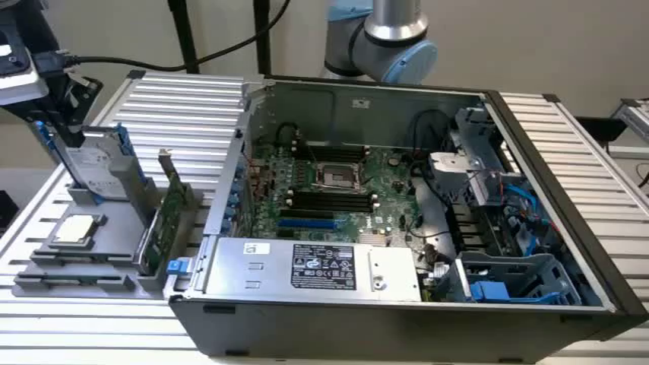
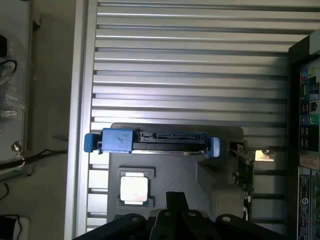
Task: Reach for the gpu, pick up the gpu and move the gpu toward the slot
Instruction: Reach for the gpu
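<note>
The gripper (image 1: 69,129), state indiscernible, is held over the hard drive (image 1: 96,173); alignment along the upright gpu (image 1: 163,220) beside that drive is advised.

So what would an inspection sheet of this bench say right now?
Surface: ribbed metal table, carrying an open computer case.
Job's things: gpu standing on edge in the grey holder, untouched.
Clutter: hard drive and processor chip in the same holder.
Tool: tool hangs above the holder, nearest the hard drive.
Cables: black cable near the tool; blue wires inside the case.
Surroundings: plain wall.
</note>
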Available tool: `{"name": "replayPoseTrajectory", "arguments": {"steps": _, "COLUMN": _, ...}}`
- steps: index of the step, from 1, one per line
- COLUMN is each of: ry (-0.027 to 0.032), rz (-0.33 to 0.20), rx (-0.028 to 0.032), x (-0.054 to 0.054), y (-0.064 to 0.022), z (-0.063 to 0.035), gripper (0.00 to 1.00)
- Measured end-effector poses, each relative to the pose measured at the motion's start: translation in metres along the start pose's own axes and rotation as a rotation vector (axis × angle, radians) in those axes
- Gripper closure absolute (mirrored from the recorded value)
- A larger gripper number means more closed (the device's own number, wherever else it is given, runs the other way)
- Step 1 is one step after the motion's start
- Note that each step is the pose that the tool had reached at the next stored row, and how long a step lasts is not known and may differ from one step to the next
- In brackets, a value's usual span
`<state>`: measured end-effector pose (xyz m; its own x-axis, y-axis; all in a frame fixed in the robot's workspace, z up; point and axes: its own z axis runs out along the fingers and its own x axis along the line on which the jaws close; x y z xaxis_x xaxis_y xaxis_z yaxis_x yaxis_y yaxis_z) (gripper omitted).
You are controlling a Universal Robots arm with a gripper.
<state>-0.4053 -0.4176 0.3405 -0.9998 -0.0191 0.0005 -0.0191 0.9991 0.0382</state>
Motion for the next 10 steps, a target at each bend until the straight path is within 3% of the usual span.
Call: {"name": "replayPoseTrajectory", "arguments": {"steps": 10, "ry": 0.0000, "rz": 0.000, "rx": 0.0000, "x": 0.0000, "y": 0.0000, "z": 0.0000, "gripper": 0.89}}
